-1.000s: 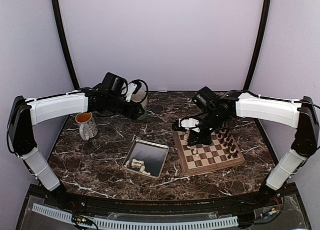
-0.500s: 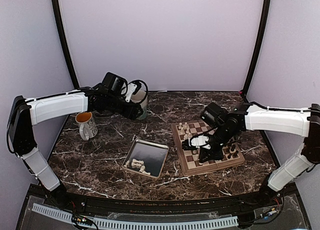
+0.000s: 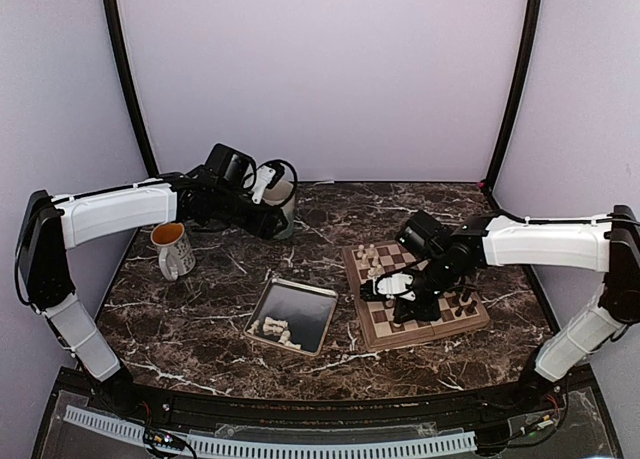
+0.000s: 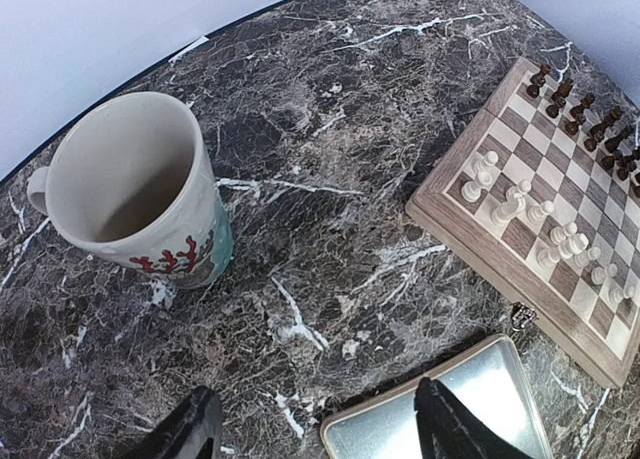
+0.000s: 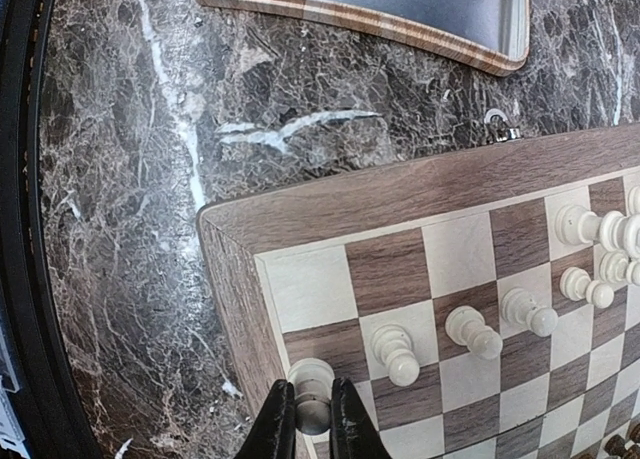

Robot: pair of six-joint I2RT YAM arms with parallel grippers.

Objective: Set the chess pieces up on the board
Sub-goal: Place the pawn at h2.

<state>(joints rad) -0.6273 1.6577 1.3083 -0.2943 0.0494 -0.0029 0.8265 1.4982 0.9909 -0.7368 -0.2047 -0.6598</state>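
Right wrist view: the right gripper (image 5: 307,419) is clenched on one cream piece (image 5: 312,383) at bottom centre of frame, a finger on either side of it. We read the piece as upright, with its long axis running along the fingers and down toward the board (image 5: 420,194). We can't tell if its base touches the wood yet. It sits over the outermost row of squares, against the tan border at the frame's left side of the board. The neighbouring cream pieces (image 5: 395,351) stand just beside it to the right in a loose line. We judge that the coming move turns on straight down. The square lies directly under the claw, so no sideways reach is needed, only a lowering and a let-go that doesn't clip the neighbour. In the top external view the right arm is over the board at centre right, clearly the nearer one, while the left arm is well apart at upper left. The left gripper (image 4: 320,431) is released, fingers spread wide and holding nothing, above the marble table (image 4: 330,209). It is near a corner of the metal tray (image 4: 505,379), with a mug (image 4: 170,249) at frame left. Dark pieces (image 4: 590,129) line the board's far side. Leftover pieces (image 3: 276,328) lie loose in the tray, left of the board, between the two arms.
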